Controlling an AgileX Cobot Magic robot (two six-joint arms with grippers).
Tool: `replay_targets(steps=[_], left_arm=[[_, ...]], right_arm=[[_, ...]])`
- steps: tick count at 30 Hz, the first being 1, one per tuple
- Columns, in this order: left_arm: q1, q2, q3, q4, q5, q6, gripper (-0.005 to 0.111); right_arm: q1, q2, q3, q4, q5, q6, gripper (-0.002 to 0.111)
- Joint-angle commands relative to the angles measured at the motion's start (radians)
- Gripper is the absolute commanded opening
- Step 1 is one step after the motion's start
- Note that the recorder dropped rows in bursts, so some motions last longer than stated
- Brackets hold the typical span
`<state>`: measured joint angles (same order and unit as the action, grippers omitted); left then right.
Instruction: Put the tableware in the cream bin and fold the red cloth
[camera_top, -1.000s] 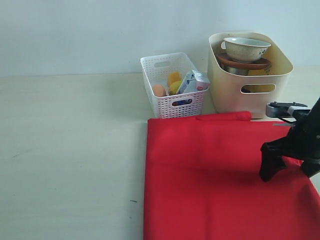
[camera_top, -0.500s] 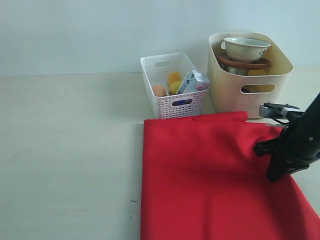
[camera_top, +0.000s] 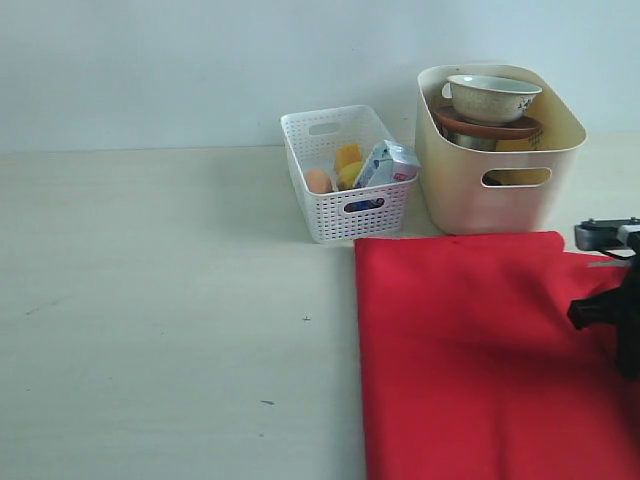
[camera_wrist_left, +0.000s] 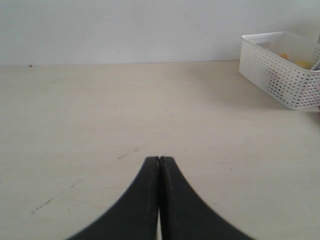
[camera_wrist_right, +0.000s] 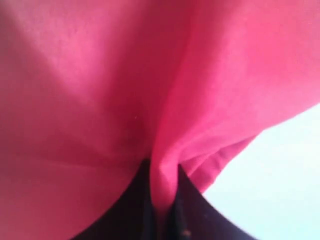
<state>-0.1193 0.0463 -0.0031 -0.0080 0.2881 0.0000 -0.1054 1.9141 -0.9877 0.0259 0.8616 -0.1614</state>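
Note:
The red cloth (camera_top: 470, 350) lies on the table's right side, its far edge just in front of the cream bin (camera_top: 460, 195). Inside the bin the pale patterned bowl (camera_top: 492, 98) sits on the terracotta plate (camera_top: 490, 128), with the steel cup (camera_top: 468, 142) showing under it. My right gripper (camera_top: 618, 345) is at the cloth's right edge, mostly cut off by the frame. In the right wrist view it (camera_wrist_right: 164, 175) is shut on a pinched ridge of the red cloth (camera_wrist_right: 100, 90). My left gripper (camera_wrist_left: 159, 159) is shut and empty over bare table. The knife, spoon and chopsticks are out of view.
A white lattice basket (camera_top: 345, 190) with an egg, a lemon and a milk carton stands left of the bin, close to the cloth's far left corner. It also shows in the left wrist view, the basket (camera_wrist_left: 280, 75) lying beyond the left gripper. Pale tabletop (camera_top: 150, 300) stretches leftward.
My right gripper has shut on the cloth and moved right, dragging it along. The cloth's left edge has slid well to the right, and the raised fold at its far edge is gone.

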Motion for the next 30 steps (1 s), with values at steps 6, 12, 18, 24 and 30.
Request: replay_targets(steps=[6, 12, 18, 24, 30], left_arm=[[0.004, -0.004, 0.003, -0.013, -0.014, -0.009, 0.0], [0.004, -0.004, 0.003, -0.013, -0.014, -0.009, 0.0], [0.004, -0.004, 0.003, -0.011, -0.014, -0.009, 0.0], [0.004, -0.004, 0.003, -0.011, -0.014, -0.009, 0.0], [0.004, -0.004, 0.003, -0.011, -0.014, -0.009, 0.0]], right_arm=[[-0.229, 0.006, -0.007, -0.099, 0.002, 0.021, 0.0], [-0.354, 0.006, -0.083, -0.134, 0.064, 0.034, 0.0], [-0.481, 0.006, -0.153, -0.141, 0.056, 0.034, 0.0], [-0.6, 0.056, -0.235, -0.119, 0.029, 0.034, 0.0], [-0.688, 0.175, -0.328, -0.069, 0.031, 0.032, 0.0]])
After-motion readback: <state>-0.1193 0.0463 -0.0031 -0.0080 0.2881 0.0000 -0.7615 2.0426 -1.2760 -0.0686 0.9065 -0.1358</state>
